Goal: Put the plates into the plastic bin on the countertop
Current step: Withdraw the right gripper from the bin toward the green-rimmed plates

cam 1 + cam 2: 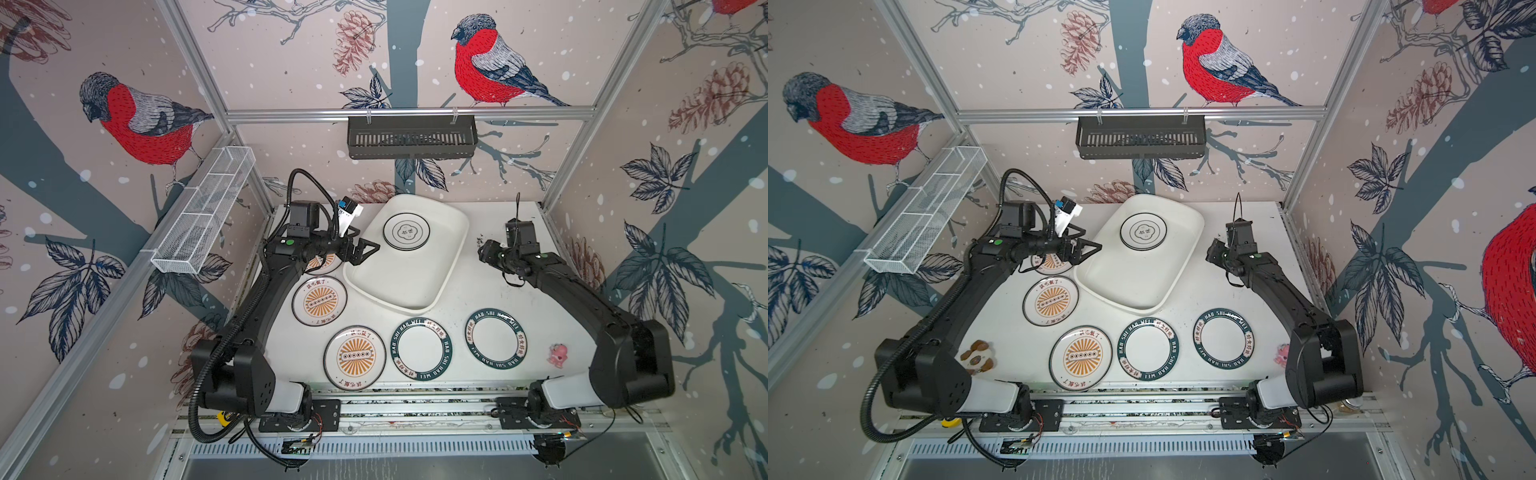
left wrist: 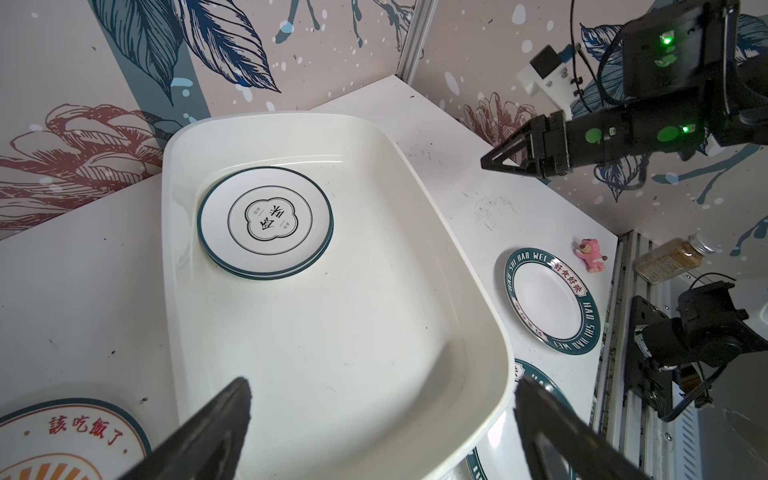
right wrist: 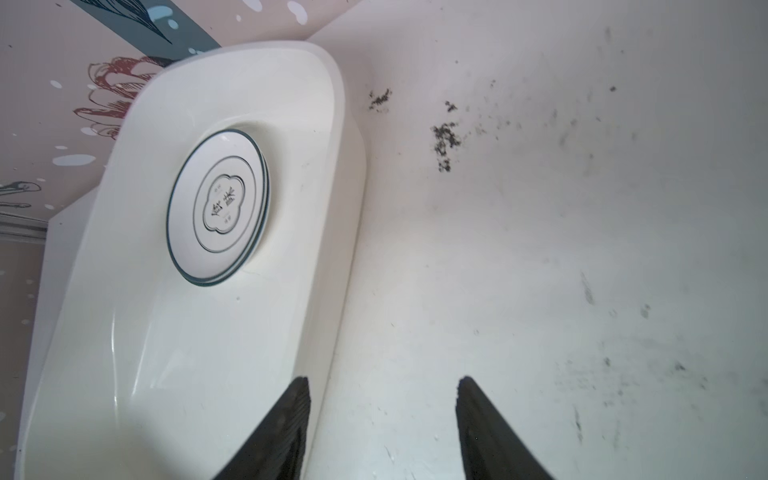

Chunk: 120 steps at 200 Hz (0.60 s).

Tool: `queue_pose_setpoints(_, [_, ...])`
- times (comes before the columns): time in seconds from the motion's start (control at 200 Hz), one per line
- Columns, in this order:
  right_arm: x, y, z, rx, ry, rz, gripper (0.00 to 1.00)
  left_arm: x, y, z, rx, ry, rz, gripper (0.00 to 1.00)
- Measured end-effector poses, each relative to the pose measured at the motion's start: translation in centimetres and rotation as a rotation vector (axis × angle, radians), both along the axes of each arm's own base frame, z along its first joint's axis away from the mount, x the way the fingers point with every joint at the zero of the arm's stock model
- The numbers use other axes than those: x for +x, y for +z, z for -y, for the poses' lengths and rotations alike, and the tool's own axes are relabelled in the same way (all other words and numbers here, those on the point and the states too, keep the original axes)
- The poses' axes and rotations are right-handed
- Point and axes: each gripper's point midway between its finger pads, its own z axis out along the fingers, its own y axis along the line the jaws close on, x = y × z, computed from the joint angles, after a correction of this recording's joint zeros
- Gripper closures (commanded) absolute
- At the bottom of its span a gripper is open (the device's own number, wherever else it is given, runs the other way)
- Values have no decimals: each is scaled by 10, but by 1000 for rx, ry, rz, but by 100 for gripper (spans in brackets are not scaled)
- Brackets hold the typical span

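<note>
Logging progress: two cloud-centre plates (image 1: 406,231) lie stacked at the far end of the plastic bin (image 1: 399,286). Three sunburst plates (image 1: 319,300) and two green-band plates (image 1: 421,350) lie on the counter (image 1: 490,291), left and near. Your left gripper (image 1: 369,251) and right gripper (image 3: 384,380) are both open and empty.

Left arm (image 1: 257,299) is extended toward 12 o'clock; left gripper (image 1: 366,253) is turned to 3 o'clock, jaws spread wide, nothing held. Right arm (image 1: 582,299) is stretched toward 11 o'clock; right gripper (image 3: 384,380) is aimed at 9 o'clock, jaws parted, empty.
</note>
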Motion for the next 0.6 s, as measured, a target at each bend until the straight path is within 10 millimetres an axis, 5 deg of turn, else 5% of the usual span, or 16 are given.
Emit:
queue_pose_setpoints(0.21, [-53, -18, 31, -10, -63, -28, 42, -2, -3, 8, 3, -20, -6, 2])
queue_pose_setpoints(0.6, [-102, -35, 13, 19, 48, -163, 43, -6, -1, 17, 3, -45, -2, 2])
